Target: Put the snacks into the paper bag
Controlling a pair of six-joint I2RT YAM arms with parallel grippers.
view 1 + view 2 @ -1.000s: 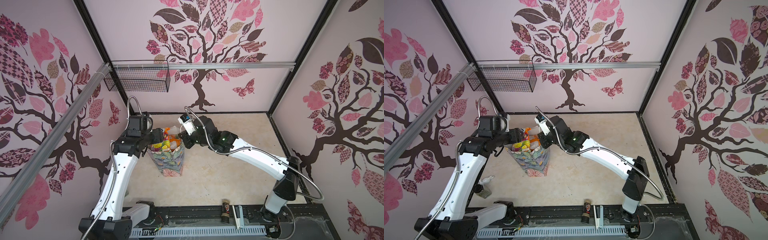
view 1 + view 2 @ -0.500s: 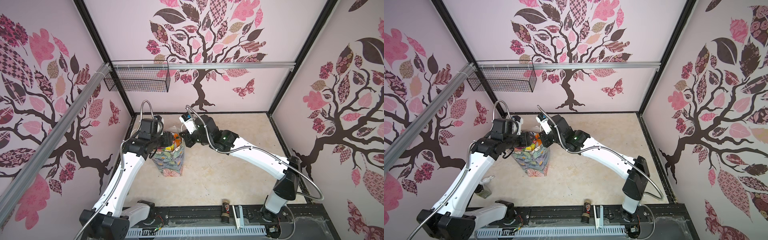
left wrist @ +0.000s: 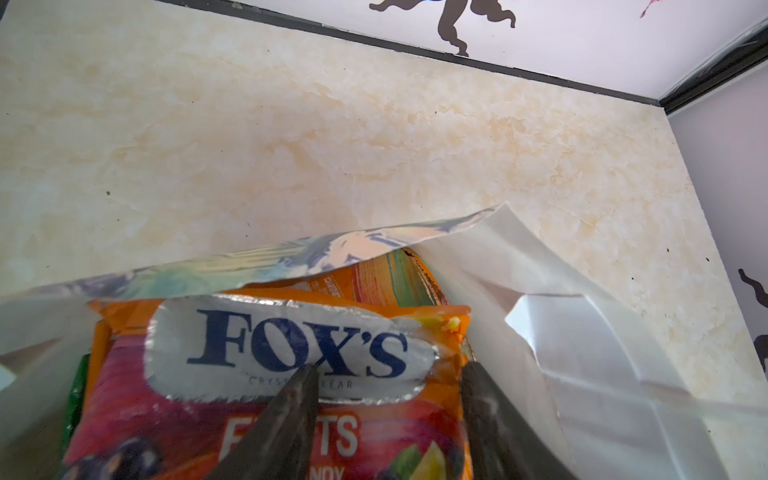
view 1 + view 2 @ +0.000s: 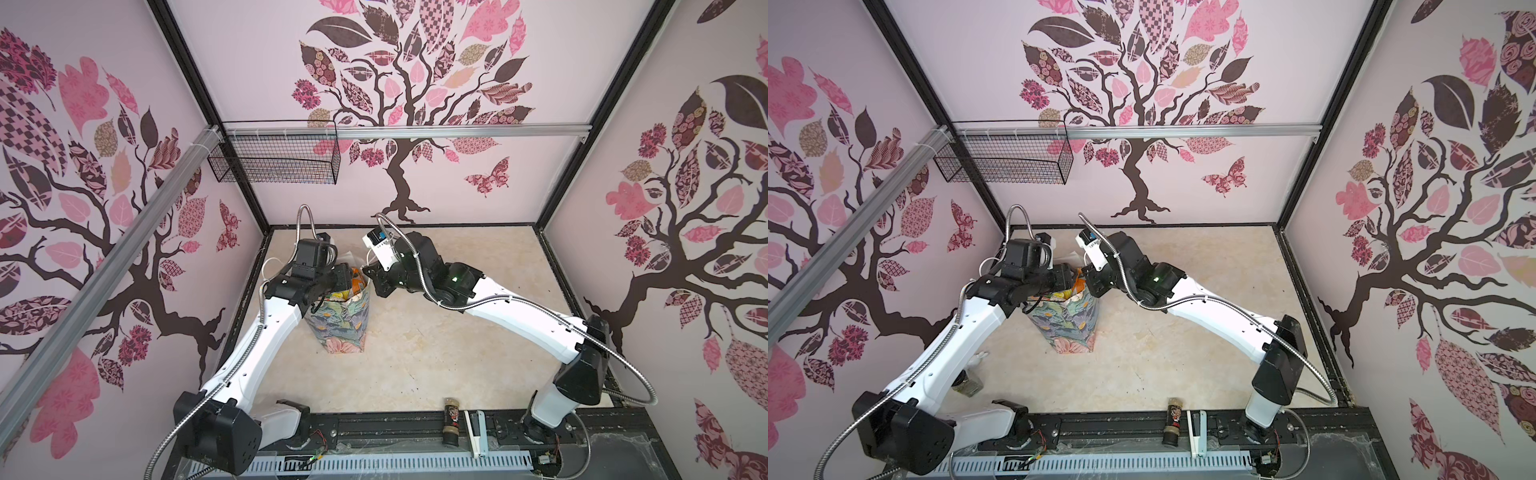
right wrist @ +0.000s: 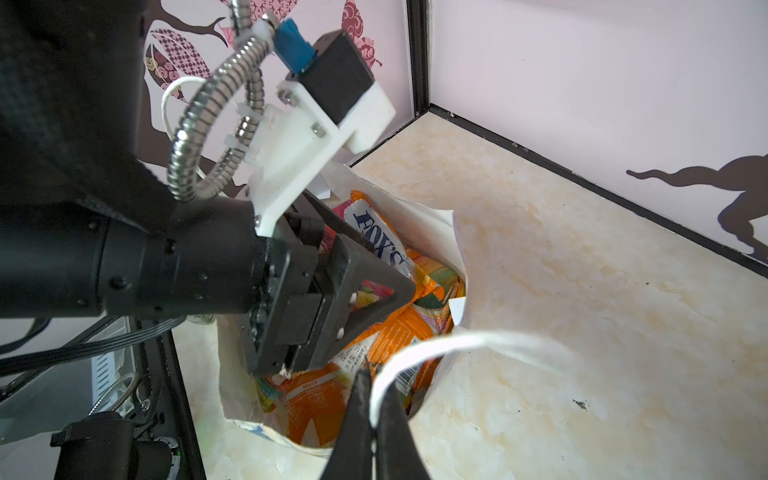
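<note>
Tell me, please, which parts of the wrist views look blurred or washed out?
Left wrist view: the fingers of the left gripper blur near the lens, the paper bag glares white inside, the FOX'S packet reads sharp. Right wrist view: the cord handle blurs.

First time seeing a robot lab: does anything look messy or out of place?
The paper bag has a creased, folded rim, with snacks poking above it. A dark jar sits on the front rail, off the tabletop.

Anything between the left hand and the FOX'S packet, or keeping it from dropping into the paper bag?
Nothing between left hand and FOX'S packet. Orange packets piled beneath fill the paper bag, likely blocking its way down.
</note>
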